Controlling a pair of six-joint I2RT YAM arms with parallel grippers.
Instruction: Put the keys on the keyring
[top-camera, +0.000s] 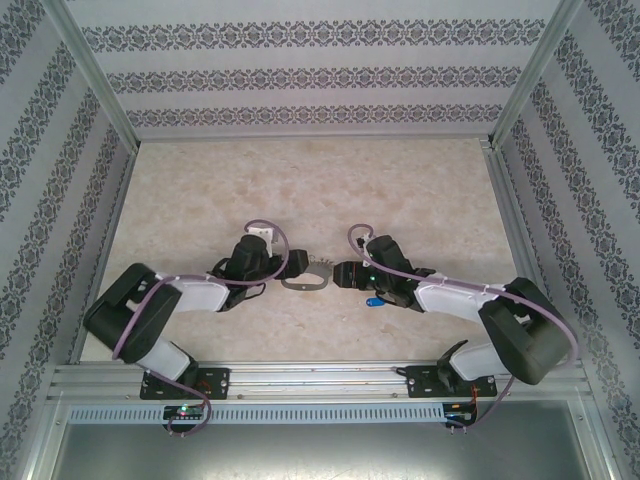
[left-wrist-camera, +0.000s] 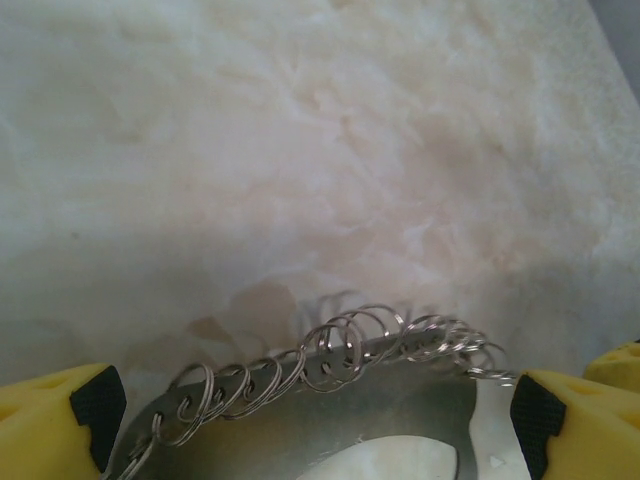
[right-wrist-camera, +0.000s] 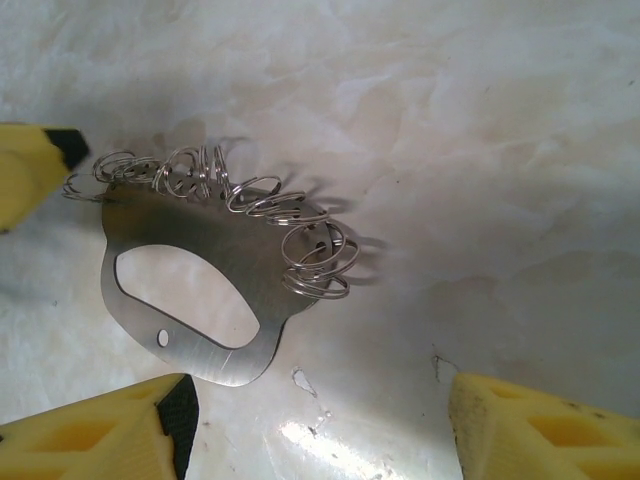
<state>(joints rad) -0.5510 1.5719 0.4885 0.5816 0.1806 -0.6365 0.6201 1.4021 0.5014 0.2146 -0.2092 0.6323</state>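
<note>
Marble tabletop (top-camera: 300, 190), both tools open at its middle

From above, I see the keyring (top-camera: 305, 281) lying flat at mid-table, the left gripper (top-camera: 283, 272) at its left end and the right gripper (top-camera: 337, 275) at its right end. The blue-headed key (top-camera: 372, 301) lies near the right gripper, apart from the keyring. On the left wrist camera the jaws stand wide, the keyring's wiry edge spanning between the yellow fingers (left-wrist-camera: 60, 420); whether they touch it I cannot tell. On the right wrist camera the jaws stand apart on nothing, the keyring just ahead of them
</note>
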